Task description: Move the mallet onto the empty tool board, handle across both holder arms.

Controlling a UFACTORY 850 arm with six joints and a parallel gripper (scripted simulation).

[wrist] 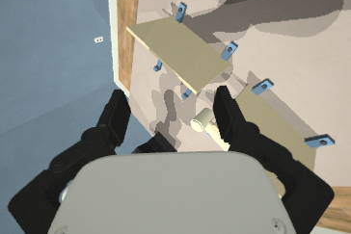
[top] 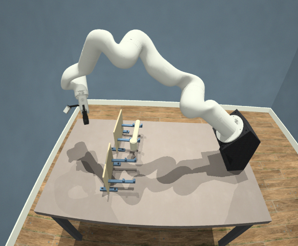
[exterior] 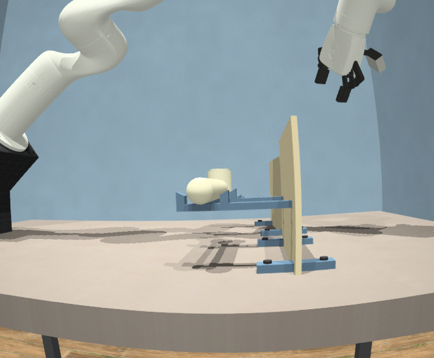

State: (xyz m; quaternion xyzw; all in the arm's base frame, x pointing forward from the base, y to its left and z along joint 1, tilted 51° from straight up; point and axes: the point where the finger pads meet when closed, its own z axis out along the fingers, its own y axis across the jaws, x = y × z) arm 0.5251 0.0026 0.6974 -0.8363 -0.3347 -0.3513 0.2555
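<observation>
The cream mallet (top: 135, 132) lies across the two blue arms of the farther tool board (top: 117, 130), its head at the end toward the other board. In the exterior view its rounded handle end (exterior: 206, 190) faces me. The empty tool board (top: 107, 169) stands beside it with bare blue arms (top: 122, 159). My gripper (top: 85, 120) is open and empty. It hangs high behind the boards, near the table's far left corner, well apart from the mallet. It also shows in the exterior view (exterior: 333, 86). In the wrist view the open fingers frame a bit of the mallet (wrist: 202, 121).
The arm's black base (top: 238, 142) stands at the table's right side. Blue feet (exterior: 294, 265) bolt the boards to the table. The table's left edge (top: 56, 148) and the wooden floor lie well below the gripper. The boards' backs (wrist: 180, 54) face the wrist camera.
</observation>
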